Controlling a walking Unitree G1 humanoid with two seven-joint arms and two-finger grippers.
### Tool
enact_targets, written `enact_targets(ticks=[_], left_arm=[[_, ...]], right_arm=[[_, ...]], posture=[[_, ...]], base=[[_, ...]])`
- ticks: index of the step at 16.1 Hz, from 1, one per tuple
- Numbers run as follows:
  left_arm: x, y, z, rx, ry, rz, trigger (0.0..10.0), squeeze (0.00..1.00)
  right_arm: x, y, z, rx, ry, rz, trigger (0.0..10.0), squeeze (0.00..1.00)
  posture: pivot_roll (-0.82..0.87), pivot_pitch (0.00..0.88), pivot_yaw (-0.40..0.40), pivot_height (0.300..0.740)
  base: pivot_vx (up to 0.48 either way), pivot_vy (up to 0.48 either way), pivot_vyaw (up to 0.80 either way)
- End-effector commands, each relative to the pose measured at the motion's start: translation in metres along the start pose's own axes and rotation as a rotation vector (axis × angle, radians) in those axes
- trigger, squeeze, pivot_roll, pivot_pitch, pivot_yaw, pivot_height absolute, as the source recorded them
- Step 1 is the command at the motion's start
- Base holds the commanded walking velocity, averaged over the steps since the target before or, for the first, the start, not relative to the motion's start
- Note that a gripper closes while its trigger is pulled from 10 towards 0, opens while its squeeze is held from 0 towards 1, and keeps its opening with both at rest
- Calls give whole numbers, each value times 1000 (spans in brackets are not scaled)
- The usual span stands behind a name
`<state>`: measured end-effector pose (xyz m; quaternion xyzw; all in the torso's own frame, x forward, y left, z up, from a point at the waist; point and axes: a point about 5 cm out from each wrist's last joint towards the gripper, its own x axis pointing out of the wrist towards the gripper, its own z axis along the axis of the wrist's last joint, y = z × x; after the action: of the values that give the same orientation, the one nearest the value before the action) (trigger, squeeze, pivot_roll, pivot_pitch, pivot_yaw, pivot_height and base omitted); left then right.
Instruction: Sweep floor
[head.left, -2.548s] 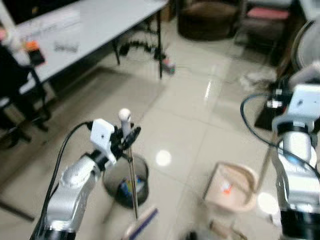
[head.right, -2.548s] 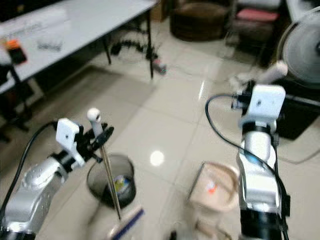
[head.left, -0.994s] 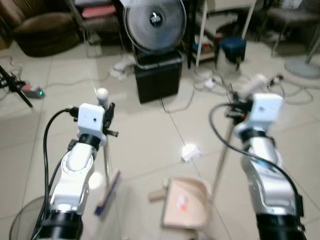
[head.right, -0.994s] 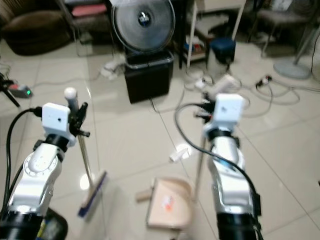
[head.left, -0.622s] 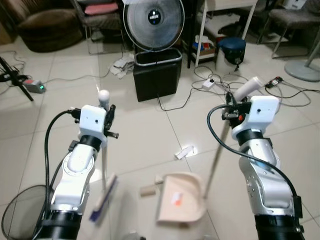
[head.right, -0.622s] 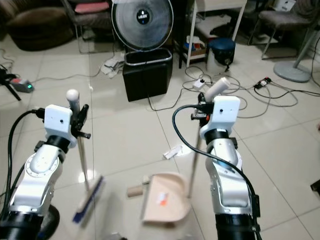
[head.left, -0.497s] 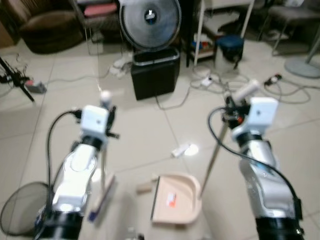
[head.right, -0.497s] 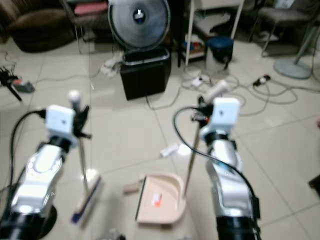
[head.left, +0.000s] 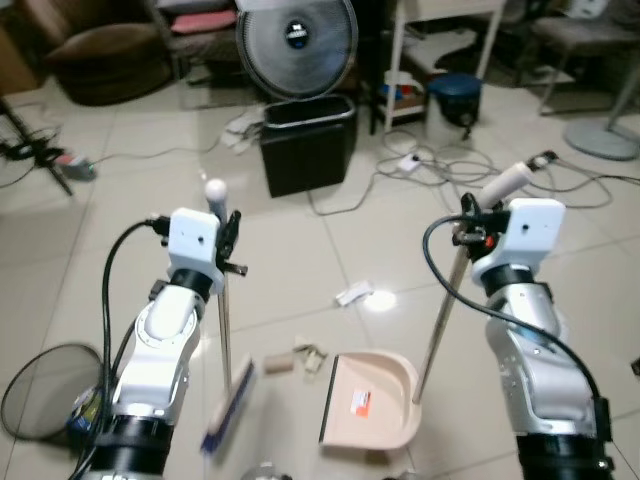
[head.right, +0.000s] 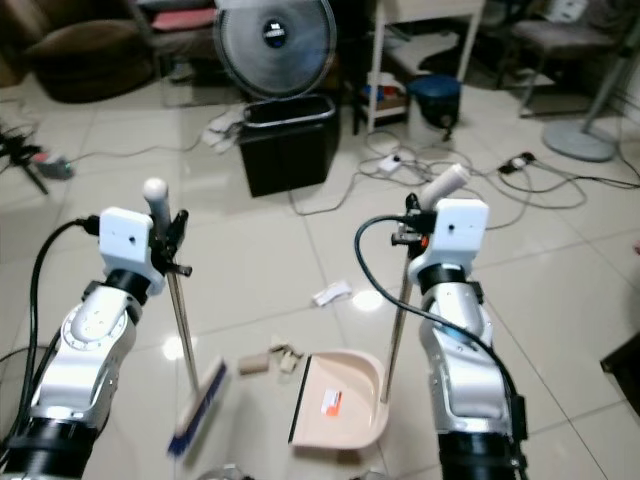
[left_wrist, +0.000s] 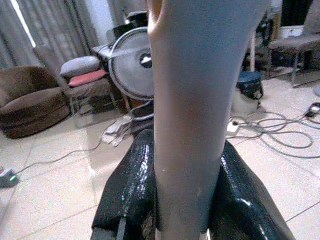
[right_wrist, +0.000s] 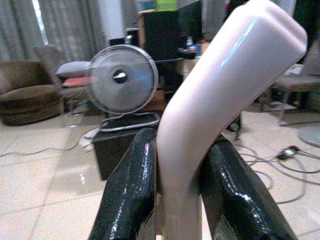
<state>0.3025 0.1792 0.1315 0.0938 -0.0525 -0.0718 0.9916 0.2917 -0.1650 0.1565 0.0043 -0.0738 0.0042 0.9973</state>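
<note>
Broom clamped in left gripper, head at 7 o'clock on floor, swung closer to scraps than half second back. Scraps now just left of dustpan, at 9 o'clock from it. Dustpan handle clenched by right gripper. Debris nearly gathered; short push remains.

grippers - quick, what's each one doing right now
Left gripper: shut on the broom handle, brush end down on the floor.
Right gripper: shut on the dustpan handle, pan resting on the floor.
</note>
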Motion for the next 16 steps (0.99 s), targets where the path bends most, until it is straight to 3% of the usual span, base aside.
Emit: enact_targets(ticks=[1,4,7,9,16], left_arm=[[2,7,11,34,-49,10,10000,0],[2,5,13,35,-70,-11,10000,0],[2,5,14,42,-76,-2,10000,0],[3,6,14,47,-79,8,10000,0],[4,8,14,56,-89,32,10000,0]], right_arm=[[2,3,7,14,-36,14,10000,0],[2,5,5,13,-22,30,10000,0],[2,5,1,42,6,23,10000,0],[1,4,0,40,9,19,10000,0],[0,2,0,18,1,16,10000,0]], posture=[[-3,62,64,740],[-3,62,64,740],[-3,62,64,740],[-5,62,66,740],[-8,55,65,740]], base=[[0,0,0],[201,0,0],[421,0,0],[437,0,-584],[434,0,0]])
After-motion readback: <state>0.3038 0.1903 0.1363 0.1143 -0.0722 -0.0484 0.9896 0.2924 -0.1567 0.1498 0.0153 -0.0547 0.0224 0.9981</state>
